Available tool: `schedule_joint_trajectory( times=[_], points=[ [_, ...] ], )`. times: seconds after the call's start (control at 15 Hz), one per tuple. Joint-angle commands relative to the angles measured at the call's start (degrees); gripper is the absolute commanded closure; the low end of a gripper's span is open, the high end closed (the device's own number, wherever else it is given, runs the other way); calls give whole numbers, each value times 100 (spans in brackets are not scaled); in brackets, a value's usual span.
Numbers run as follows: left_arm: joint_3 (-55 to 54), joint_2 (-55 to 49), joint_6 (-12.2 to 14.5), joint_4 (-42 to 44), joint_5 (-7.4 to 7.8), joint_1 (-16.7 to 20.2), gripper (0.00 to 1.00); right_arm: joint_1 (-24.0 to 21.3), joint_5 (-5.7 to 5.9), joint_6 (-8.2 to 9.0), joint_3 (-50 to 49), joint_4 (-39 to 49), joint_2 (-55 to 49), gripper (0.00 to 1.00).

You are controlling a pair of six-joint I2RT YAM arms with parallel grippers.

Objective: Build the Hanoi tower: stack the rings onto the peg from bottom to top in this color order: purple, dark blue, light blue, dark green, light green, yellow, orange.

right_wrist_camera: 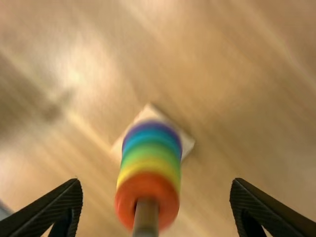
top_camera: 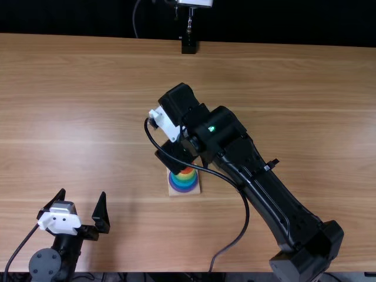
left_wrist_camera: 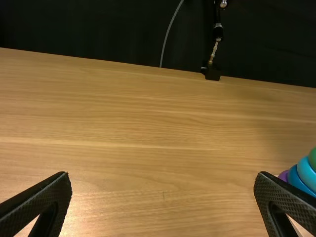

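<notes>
The right end effector [right_wrist_camera: 156, 183] is spread wide and holds nothing. Its two fingers [right_wrist_camera: 64, 202] stand well apart, with the tip of the peg [right_wrist_camera: 146, 215] rising toward the gap between them. That is the relation the coming move turns on: the peg's long axis runs up from the bench [top_camera: 88, 117] toward the wrist camera, and each finger stands clear to one side of it.

Directly below the tip, the orange ring [right_wrist_camera: 123, 200] sits around the peg. Beyond it, down the same axis, come the yellow ring [right_wrist_camera: 148, 166], the light green ring [right_wrist_camera: 148, 155], the dark green ring [left_wrist_camera: 313, 159], the light blue ring [left_wrist_camera: 306, 173], the dark blue ring [left_wrist_camera: 300, 180] and, lowest, the purple ring [left_wrist_camera: 283, 176], next to the square base [top_camera: 176, 192]. The order matches the one asked for, so I judge the tower built, with only the arm's clearing away to finish.

That exit would best go straight back along the peg, fingers kept wide; a sideways drift could catch a finger on the orange ring or tip the stack.

Farther out, the left end effector [top_camera: 83, 195] is also wide and empty, near the bench's near edge and well apart from the tower. The right one is much the nearer, so the withdrawal falls to it.
</notes>
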Motion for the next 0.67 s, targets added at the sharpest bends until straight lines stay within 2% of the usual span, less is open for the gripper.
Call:
schedule_joint_trajectory(
  times=[0.0, 0.13, 0.4, 0.6],
  points=[
    [-309, -67, 22, -75, 31, 58, 0, -16, 33, -27, 59, 388, -41, 0],
    [-309, -67, 22, -75, 31, 58, 0, -130, 22, -38, -468, 1358, -410, 0],
    [-309, -67, 22, -75, 31, 58, 0, -1203, -20, -59, -2410, 3130, -2554, 0],
    [-309, -67, 22, -75, 31, 58, 0, -1827, -9, -70, -3975, 3752, -4057, 0]
  ],
)
